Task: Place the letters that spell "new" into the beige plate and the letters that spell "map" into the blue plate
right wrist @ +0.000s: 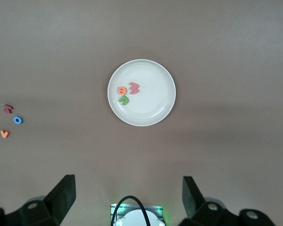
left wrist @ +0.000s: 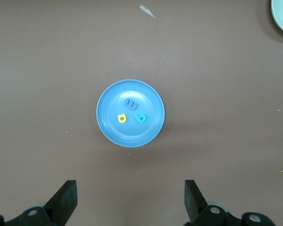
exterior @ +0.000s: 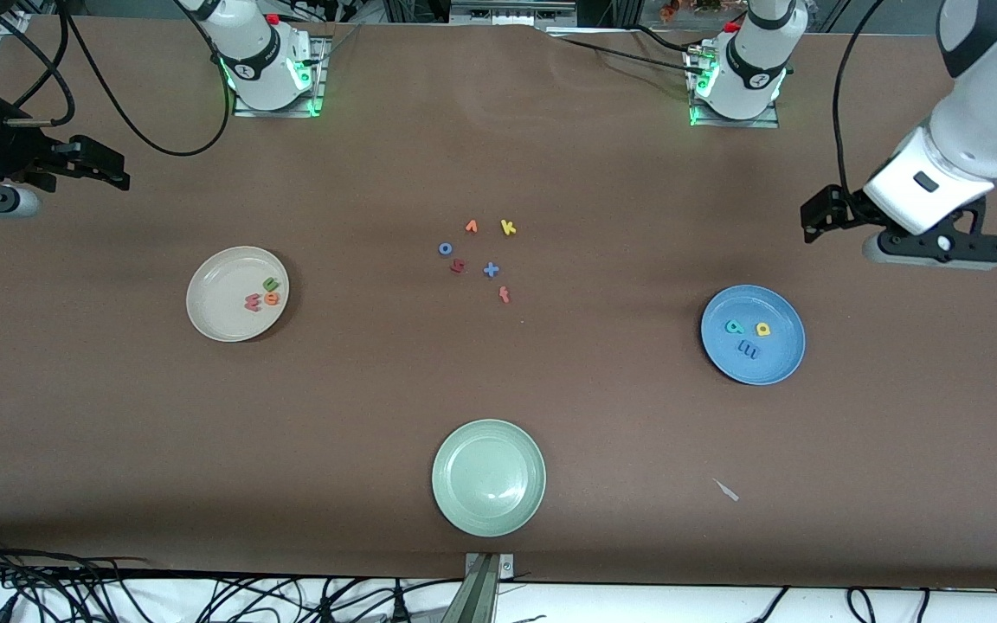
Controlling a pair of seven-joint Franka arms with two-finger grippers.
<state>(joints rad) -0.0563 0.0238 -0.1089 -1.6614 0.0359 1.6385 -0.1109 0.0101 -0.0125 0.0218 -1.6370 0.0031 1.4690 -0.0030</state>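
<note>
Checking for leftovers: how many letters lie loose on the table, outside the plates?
6, clustered mid-table: orange v, yellow k, blue o, dark red letter, blue plus, red letter nearest the camera. None seem hidden.

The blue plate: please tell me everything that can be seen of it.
The blue plate is round, shallow and sky blue, with a raised rim and a smooth look. It rests flat on the brown table toward the left arm's end. Three small foam letters lie in it, close together: a dark blue m, a teal a and a yellow p. No end effector touches it.
</note>
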